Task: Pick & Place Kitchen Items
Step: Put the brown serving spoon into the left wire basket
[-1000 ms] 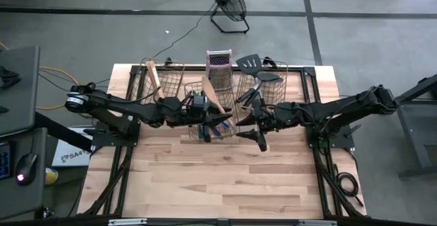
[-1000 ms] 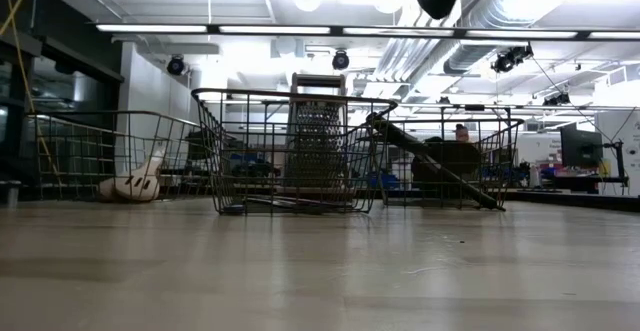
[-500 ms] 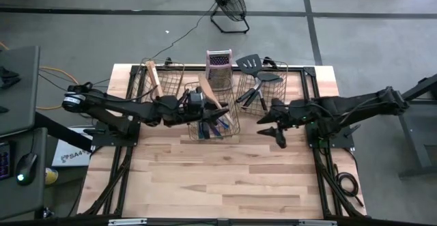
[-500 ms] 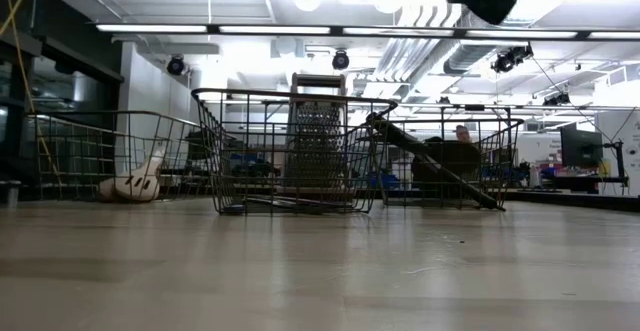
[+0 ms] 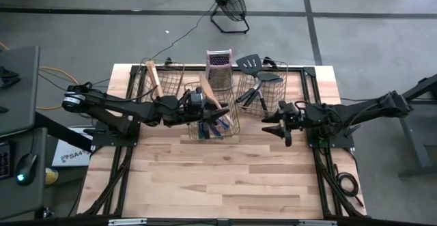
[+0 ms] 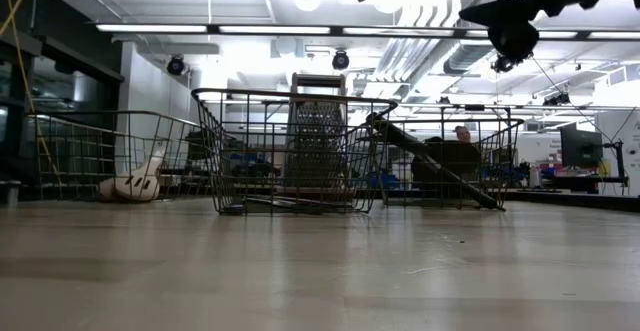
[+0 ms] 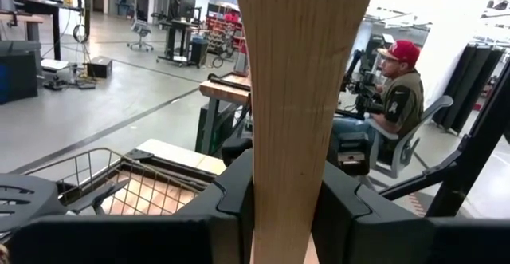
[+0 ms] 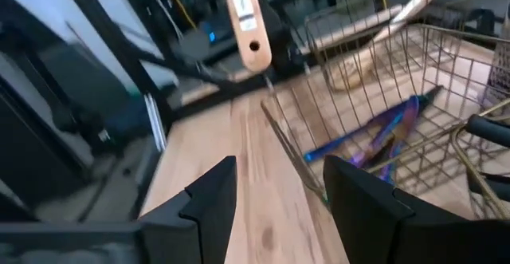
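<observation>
Your left gripper [image 7: 283,216] is clamped on the pale flat wooden spatula [image 5: 211,95], held over the middle wire mesh basket [image 5: 232,132]; it looks light, stiff and smooth, so keep hold low on the narrow handle, since the wide blade may swing; your right gripper [image 5: 276,131] hangs empty, fingers apart, beside the right basket [image 5: 283,67].

- Setting: a robotics lab or industrial workshop hall is housing the rig.
- Grey concrete floor [image 5: 369,7] with dark seams is surrounding the wooden table [image 5: 218,178].
- A floor fan [image 5: 227,1] is standing behind the table.
- Exposed ducts [image 6: 480,46] and strip lights [image 6: 300,29] are running overhead.
- A seated person [image 7: 394,96] is working among distant benches.
</observation>
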